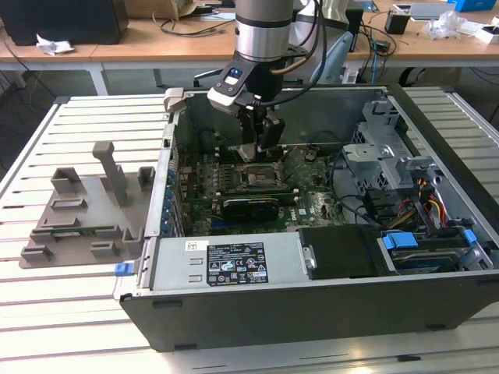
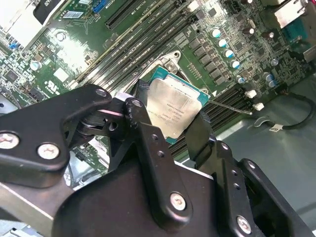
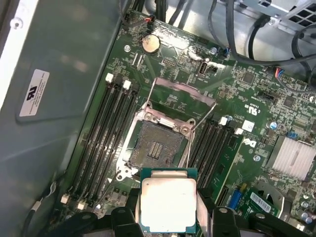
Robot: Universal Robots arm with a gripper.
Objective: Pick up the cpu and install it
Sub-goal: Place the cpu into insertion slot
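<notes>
My gripper (image 1: pixel 260 144) hangs inside the open computer case (image 1: pixel 312 265), just above the motherboard (image 1: pixel 312 199). It is shut on the cpu (image 3: pixel 168 203), a flat square chip with a silvery top and a thin teal edge, also seen in the second wrist view (image 2: pixel 176 107). Black fingers (image 2: pixel 142 106) press on two opposite sides of the chip. In the first wrist view the dark square socket (image 3: pixel 155 145) lies bare beside the held cpu, with its metal load frame (image 3: pixel 183 95) swung open. The cpu hovers off to one side of the socket, not in it.
Memory slots (image 3: pixel 106 128) run along both sides of the socket. Cables (image 1: pixel 359 206) and a drive cage (image 1: pixel 390 156) fill the case toward the exterior view's right. A grey plastic holder tray (image 1: pixel 86 210) sits on the slatted table (image 1: pixel 47 312) at the exterior view's left.
</notes>
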